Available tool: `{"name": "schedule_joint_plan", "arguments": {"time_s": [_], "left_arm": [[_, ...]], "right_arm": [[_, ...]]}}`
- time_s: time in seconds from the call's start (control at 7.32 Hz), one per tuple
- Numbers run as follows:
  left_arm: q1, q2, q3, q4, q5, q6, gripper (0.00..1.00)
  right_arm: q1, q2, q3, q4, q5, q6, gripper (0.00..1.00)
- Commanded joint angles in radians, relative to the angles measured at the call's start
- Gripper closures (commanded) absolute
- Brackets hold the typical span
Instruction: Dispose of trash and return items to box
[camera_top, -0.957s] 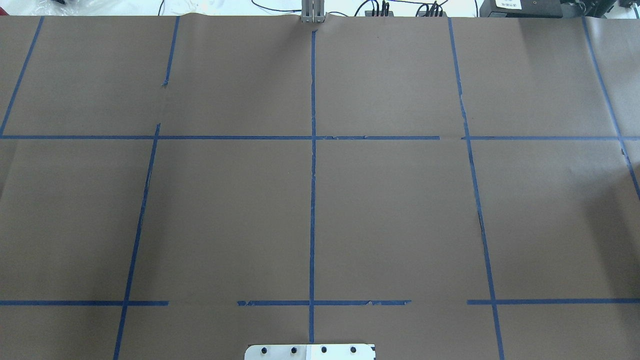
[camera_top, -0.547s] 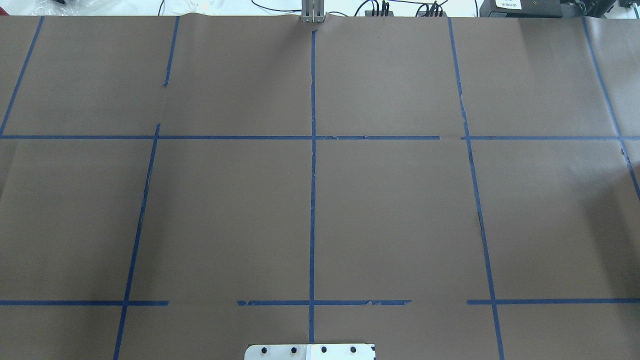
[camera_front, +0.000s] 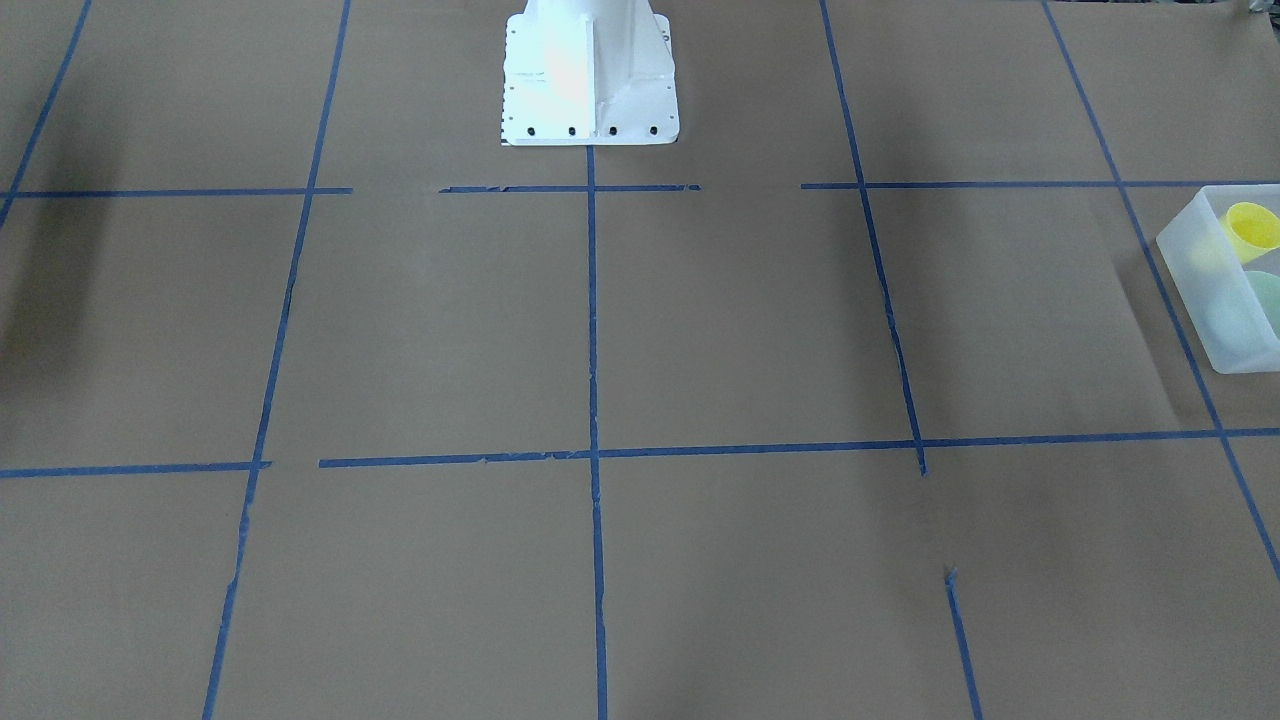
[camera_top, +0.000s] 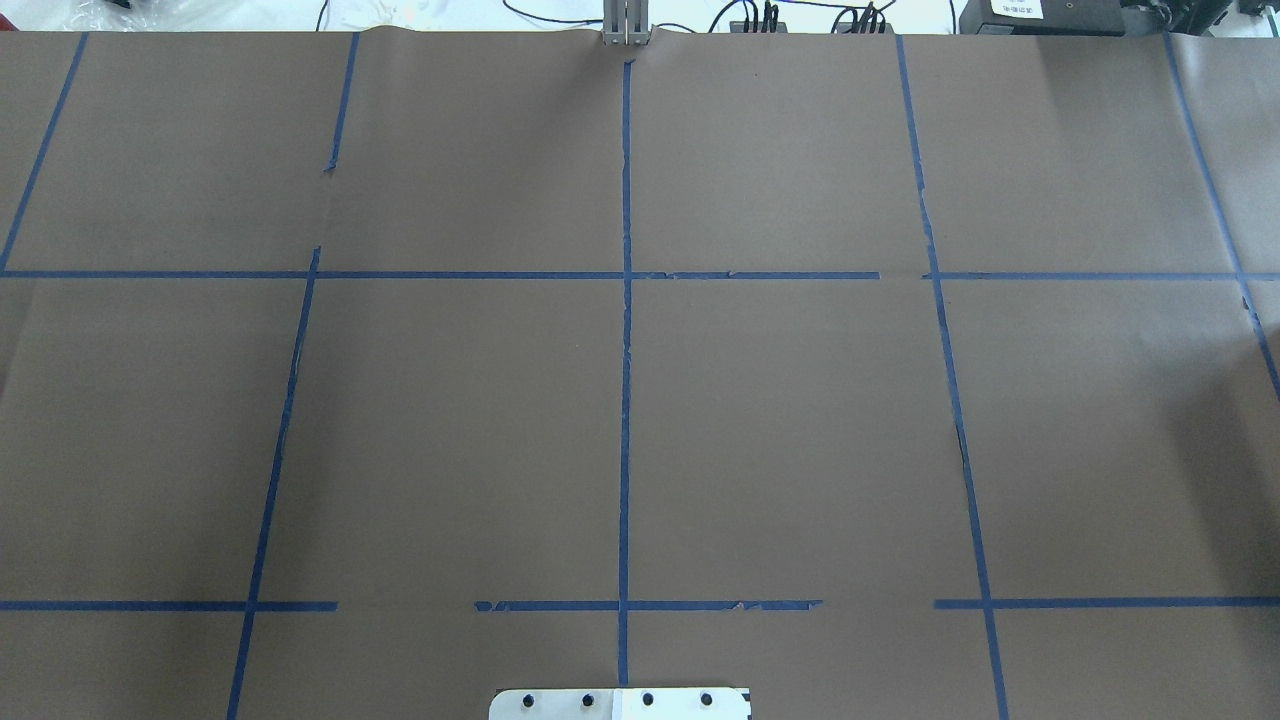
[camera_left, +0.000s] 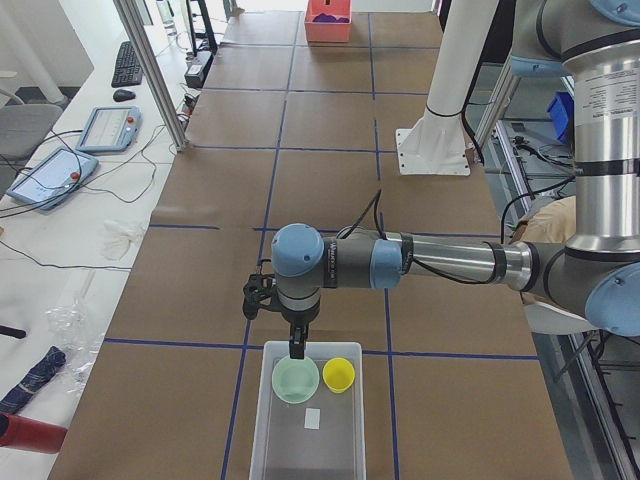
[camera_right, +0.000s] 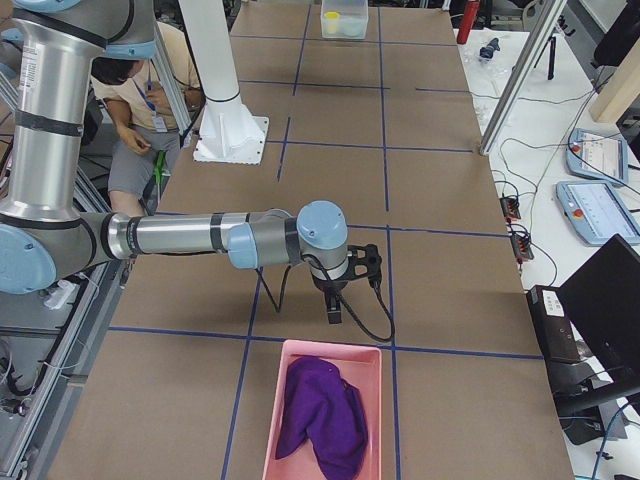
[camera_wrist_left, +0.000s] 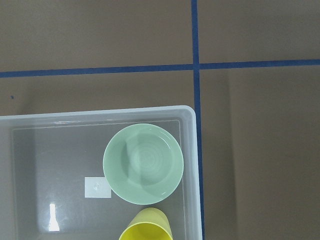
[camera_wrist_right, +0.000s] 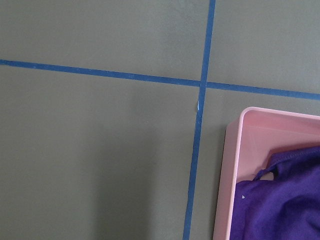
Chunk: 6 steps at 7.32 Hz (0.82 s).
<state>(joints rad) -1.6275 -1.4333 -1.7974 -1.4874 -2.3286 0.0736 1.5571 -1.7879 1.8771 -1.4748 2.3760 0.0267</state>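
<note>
The box (camera_front: 1195, 300) runs off the front-facing view's right edge, which cuts through the yellow cup (camera_front: 1255, 230) and green bowl (camera_front: 1268, 295). The pink tray (camera_wrist_right: 227, 190) and purple cloth (camera_wrist_right: 280, 205) are cropped in the right wrist view. The left gripper (camera_left: 296, 351) and right gripper (camera_right: 335, 317) appear only from the side, so their jaw gaps cannot be judged. The box's label (camera_wrist_left: 98, 187) is too small to read.
</note>
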Motion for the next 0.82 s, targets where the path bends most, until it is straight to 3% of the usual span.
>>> {"name": "schedule_joint_plan", "arguments": {"time_s": [0.0,0.68], "left_arm": [[0.000,-0.001,0.001,-0.001,-0.002,0.000,0.00],[-0.002,0.001,-0.005,-0.002,-0.005,-0.002,0.00]], "right_arm": [[0.000,0.021,0.004,0.001,0.006,-0.001,0.00],[0.000,0.025,0.002,0.001,0.009,0.012,0.00]]}}
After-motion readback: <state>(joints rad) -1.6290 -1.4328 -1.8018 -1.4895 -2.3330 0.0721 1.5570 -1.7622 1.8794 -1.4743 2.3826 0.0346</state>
